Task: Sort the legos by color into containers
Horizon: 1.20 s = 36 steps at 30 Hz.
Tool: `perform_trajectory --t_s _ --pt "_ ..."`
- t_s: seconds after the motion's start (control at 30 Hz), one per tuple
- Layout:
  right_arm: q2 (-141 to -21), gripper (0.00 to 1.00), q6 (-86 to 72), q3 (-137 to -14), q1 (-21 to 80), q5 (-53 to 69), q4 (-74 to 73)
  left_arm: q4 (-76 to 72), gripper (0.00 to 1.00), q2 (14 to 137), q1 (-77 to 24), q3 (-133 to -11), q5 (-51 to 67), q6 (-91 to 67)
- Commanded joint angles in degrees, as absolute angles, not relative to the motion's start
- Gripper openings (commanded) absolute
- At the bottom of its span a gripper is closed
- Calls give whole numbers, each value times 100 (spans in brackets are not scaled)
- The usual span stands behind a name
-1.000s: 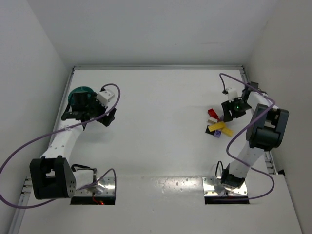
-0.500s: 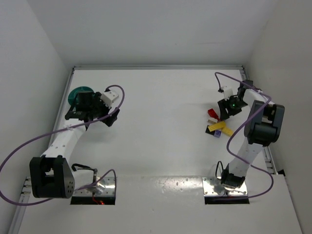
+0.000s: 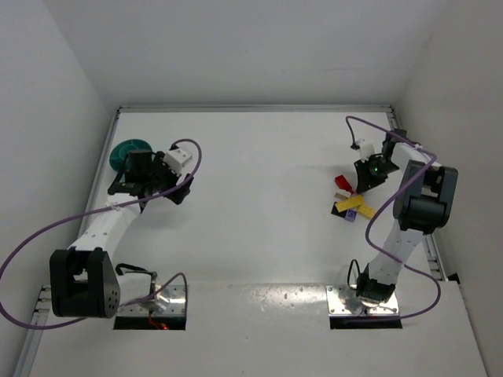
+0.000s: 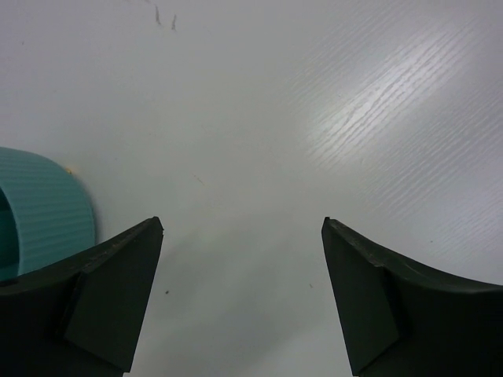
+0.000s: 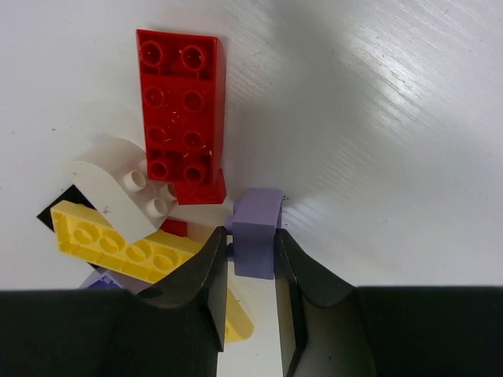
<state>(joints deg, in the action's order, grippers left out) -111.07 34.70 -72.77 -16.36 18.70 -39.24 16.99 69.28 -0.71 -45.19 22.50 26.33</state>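
Small lilac brick (image 5: 257, 224), at the edge of the lego pile (image 3: 351, 203) and well apart from the teal bowl (image 3: 126, 149), is pinched across its flat sides by the right gripper (image 5: 248, 239) and is judged light, rigid and slick, while the left gripper (image 4: 240, 232) is held spread.

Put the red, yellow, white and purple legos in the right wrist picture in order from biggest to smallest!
1. red lego
2. yellow lego, partly hidden
3. white lego
4. purple lego, also partly hidden, so the last two are unsure

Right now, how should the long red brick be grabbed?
Probably pinch the red brick across its long sides at the far end, from above: it lies flat, hollow side up, and the white brick and purple brick crowd its near end.
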Motion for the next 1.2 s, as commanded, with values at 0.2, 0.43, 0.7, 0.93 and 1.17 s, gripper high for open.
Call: perform_trajectory --t_s 0.2,0.43,0.7,0.93,1.17 --pt "-11047 14 2368 -8585 -1319 4766 -5079 968 88 6645 -123 -4228 4793 1690" --pt "-11548 11 995 -8991 -520 6512 -5020 -253 88 6968 -518 -4517 5344 361" --pt "-11725 11 -1597 -8877 781 6995 -2903 -255 80 7707 -1809 -5545 4307 431" --pt "-11672 11 -3927 -8623 1441 7163 -538 -62 81 7849 -2381 -5836 4254 703" --pt "-11672 11 -4464 -8622 1767 7163 -71 -9 85 7796 -2741 -5651 3623 870"
